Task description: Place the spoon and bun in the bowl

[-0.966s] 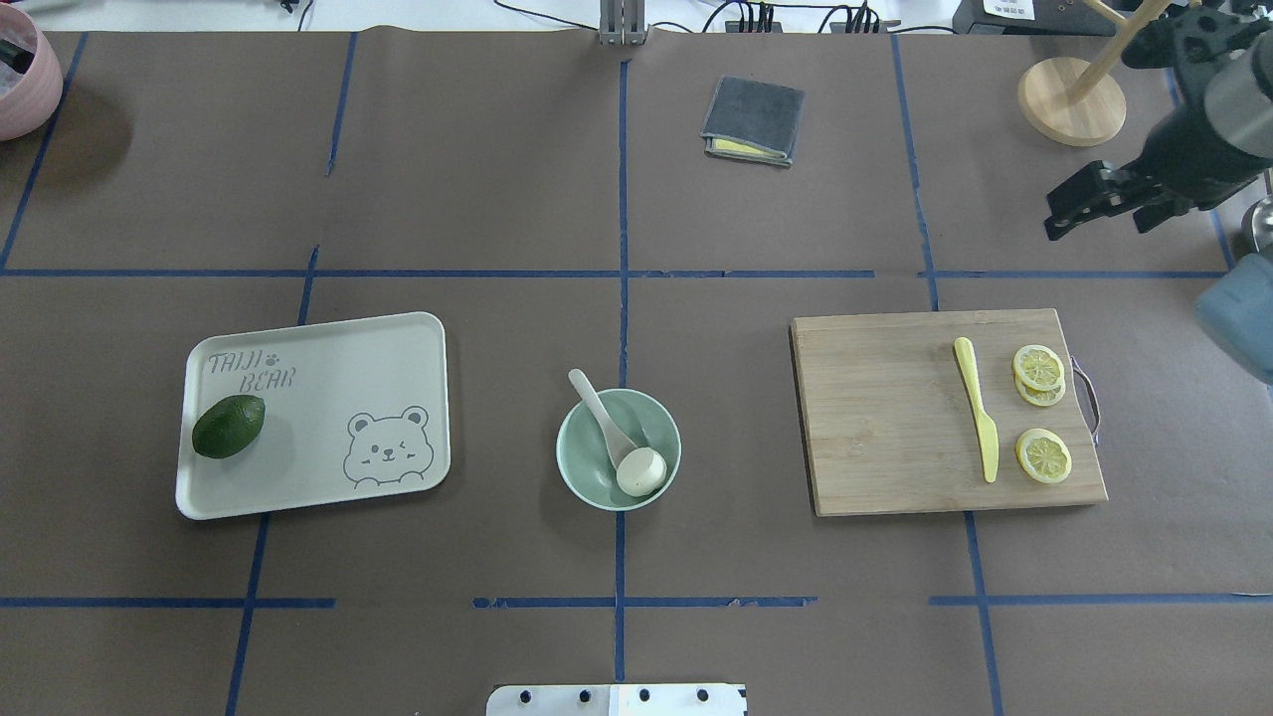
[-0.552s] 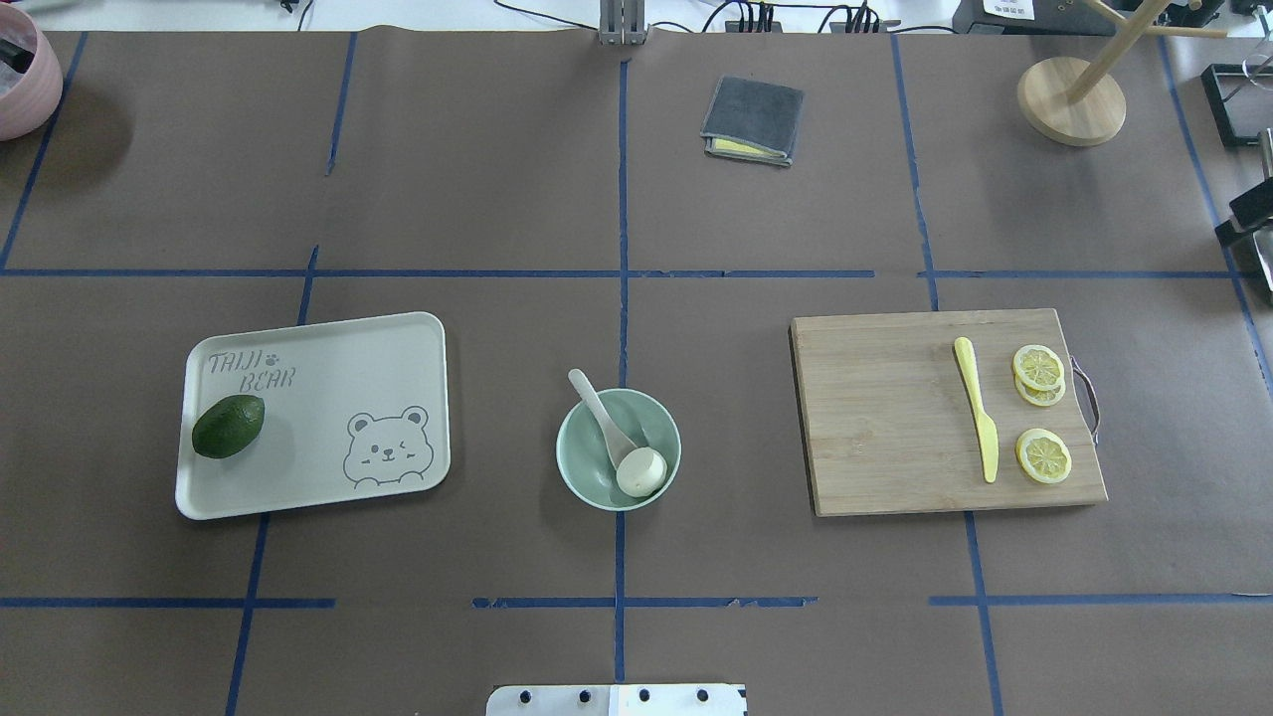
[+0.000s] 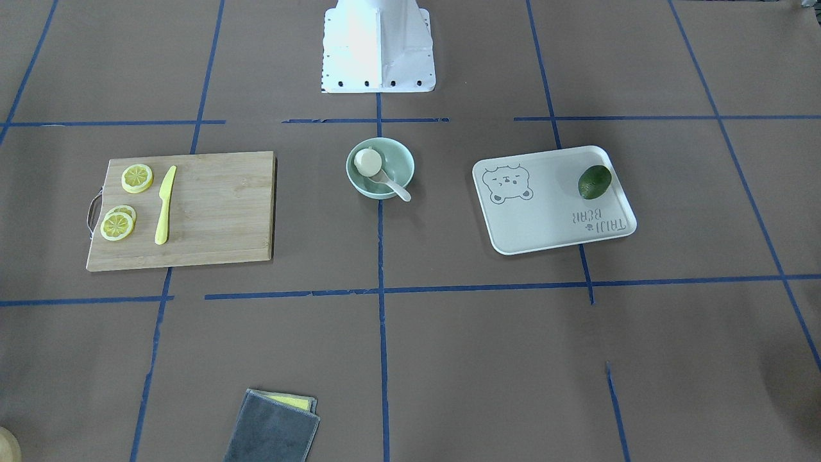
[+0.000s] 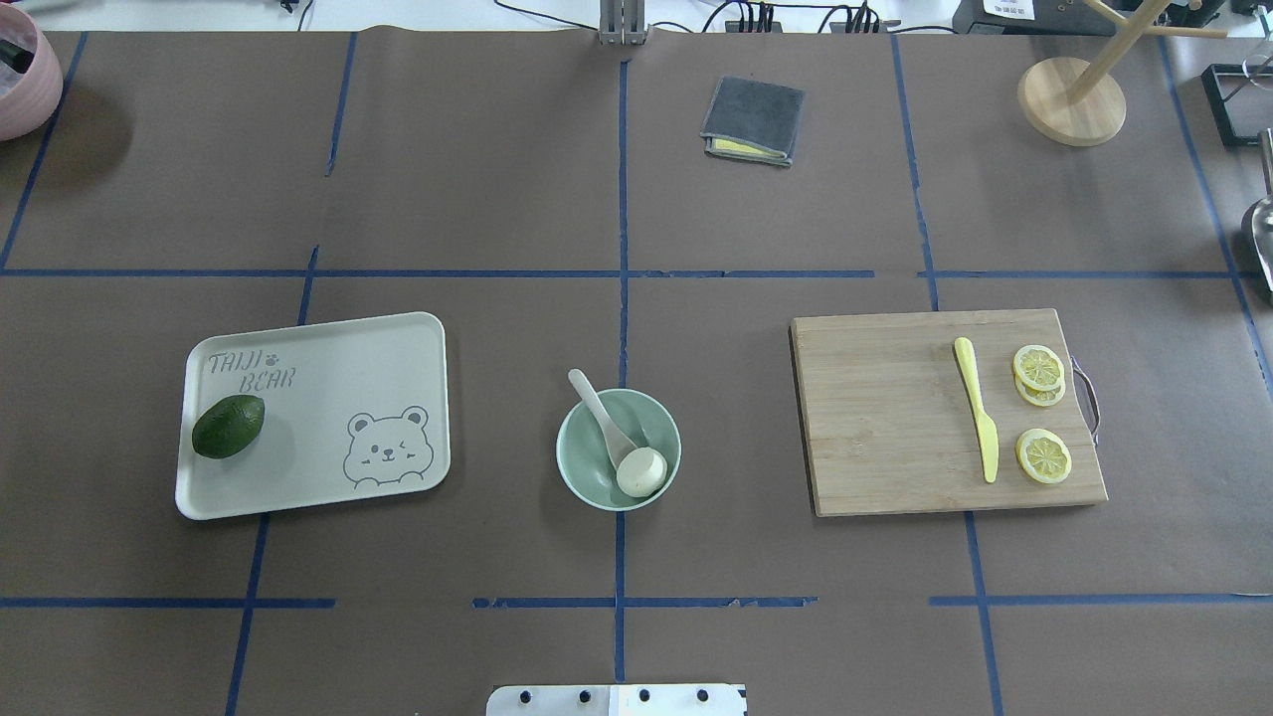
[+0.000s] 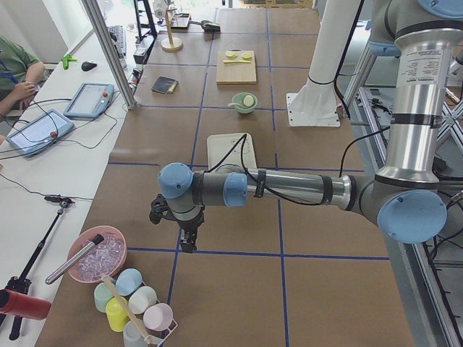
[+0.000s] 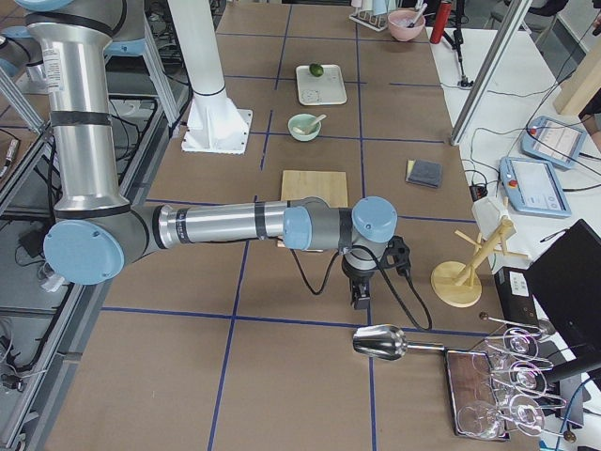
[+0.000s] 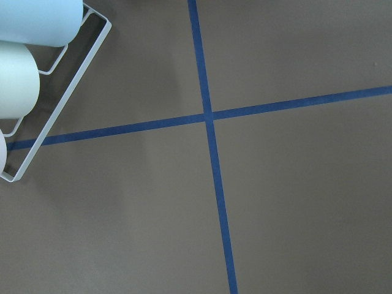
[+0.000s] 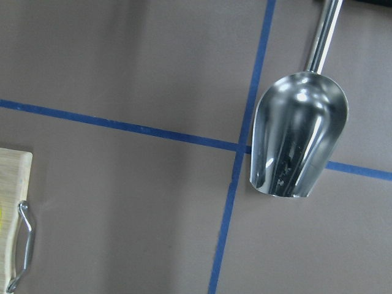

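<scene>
The right gripper (image 6: 360, 299) has drawn clear of the overhead view and now seemingly hangs near the metal scoop (image 6: 379, 342).

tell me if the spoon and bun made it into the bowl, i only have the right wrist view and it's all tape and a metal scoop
observer: yes, the bun lies inside the bowl, on the side nearer the robot.
operator: and the spoon
observer: the spoon has its scoop in the bowl against the bun, and its handle sticks out over the far rim.
operator: is either pincer near the bowl
observer: no, the right pincer hangs by the metal scoop at one table end and the left pincer near the cups at the other. I can't tell if they're open or shut.
</scene>
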Action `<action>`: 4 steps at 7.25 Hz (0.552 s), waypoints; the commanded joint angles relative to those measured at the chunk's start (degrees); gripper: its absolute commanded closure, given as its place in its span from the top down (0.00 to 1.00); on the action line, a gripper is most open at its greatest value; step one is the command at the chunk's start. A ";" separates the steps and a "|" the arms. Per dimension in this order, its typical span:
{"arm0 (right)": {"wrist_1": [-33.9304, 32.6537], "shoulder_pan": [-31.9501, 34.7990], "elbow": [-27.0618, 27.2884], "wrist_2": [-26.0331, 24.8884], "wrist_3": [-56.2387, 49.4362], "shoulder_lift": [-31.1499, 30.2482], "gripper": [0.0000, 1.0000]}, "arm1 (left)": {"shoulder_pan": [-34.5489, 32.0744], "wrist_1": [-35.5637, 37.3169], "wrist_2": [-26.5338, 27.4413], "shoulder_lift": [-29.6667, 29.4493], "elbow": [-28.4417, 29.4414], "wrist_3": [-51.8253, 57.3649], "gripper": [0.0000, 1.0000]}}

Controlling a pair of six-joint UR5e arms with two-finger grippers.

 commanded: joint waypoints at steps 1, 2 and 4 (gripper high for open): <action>1.65 1.07 -1.53 0.00 -0.99 -2.15 1.00 | -0.18 0.00 0.05 0.06 -0.19 -0.03 1.00; 1.93 1.07 -2.31 0.00 -0.81 -2.42 1.00 | -0.09 -0.26 0.22 0.40 0.24 0.31 1.00; 1.93 1.16 -2.06 1.04 0.76 -3.12 1.00 | -0.01 -0.44 0.05 0.94 0.51 0.14 1.00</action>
